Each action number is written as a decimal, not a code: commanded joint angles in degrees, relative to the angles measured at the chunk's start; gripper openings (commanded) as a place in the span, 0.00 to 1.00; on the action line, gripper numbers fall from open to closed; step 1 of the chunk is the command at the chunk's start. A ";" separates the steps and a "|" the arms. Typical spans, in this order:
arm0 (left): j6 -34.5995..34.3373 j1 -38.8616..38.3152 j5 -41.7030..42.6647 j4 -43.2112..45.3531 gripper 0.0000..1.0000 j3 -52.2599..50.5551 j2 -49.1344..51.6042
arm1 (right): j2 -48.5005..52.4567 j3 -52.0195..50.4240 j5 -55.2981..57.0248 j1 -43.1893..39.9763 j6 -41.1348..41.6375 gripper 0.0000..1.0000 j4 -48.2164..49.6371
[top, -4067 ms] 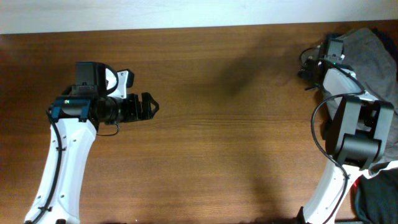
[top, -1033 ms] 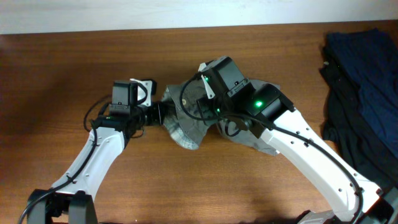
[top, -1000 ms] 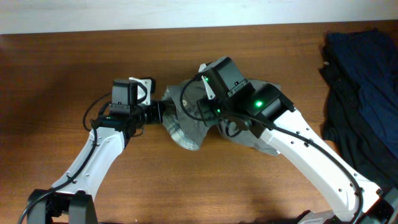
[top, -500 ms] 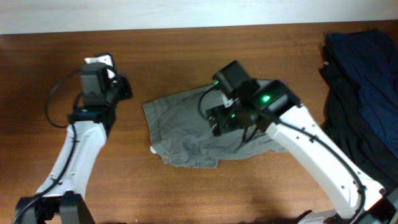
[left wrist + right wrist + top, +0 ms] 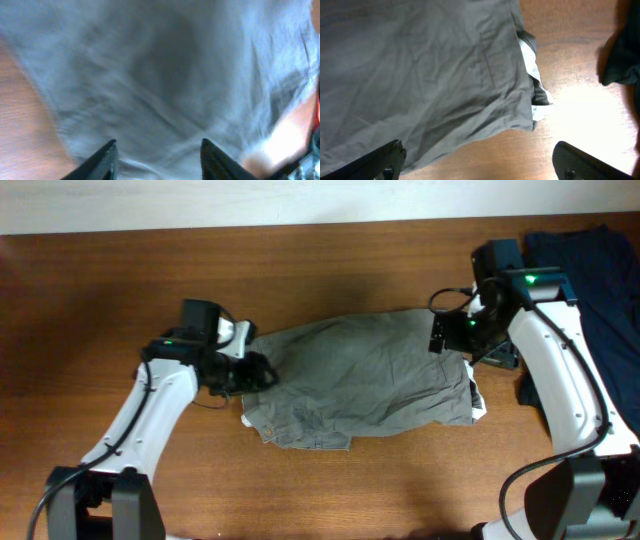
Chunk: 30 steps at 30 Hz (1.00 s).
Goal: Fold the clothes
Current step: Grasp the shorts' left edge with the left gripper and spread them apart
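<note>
table (image 5: 380, 490): brown wood grain | background: pale wall (image 5: 250, 200) strip

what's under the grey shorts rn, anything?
Around the shorts only wooden table shows; pale lining pokes out at one end. Whatever lies beneath the fabric is covered, so I cannot tell.

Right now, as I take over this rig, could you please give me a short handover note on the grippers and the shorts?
Left gripper: open, over the left edge of the shorts, nothing pinched as far as the blurred wrist view shows.
Right gripper: wide open, holding nothing, above the shorts' right end.
Shorts: spread flat mid table, wrinkled, pale lining showing at the right end. Dark garments lie apart at the right edge.
Done: shorts laid out. Left: every fold.
</note>
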 commanded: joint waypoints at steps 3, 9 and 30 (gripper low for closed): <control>-3.87 -3.67 -14.67 0.98 0.68 0.09 0.09 | 0.04 -3.45 -2.01 -2.99 -1.53 1.00 1.97; -4.52 -1.68 -23.98 17.20 0.75 0.09 3.06 | 0.04 -8.37 -2.51 -2.95 -1.97 0.97 7.50; -1.97 5.70 -0.79 32.68 0.38 1.27 25.90 | 0.04 -10.05 -3.30 -2.97 -5.77 0.94 12.00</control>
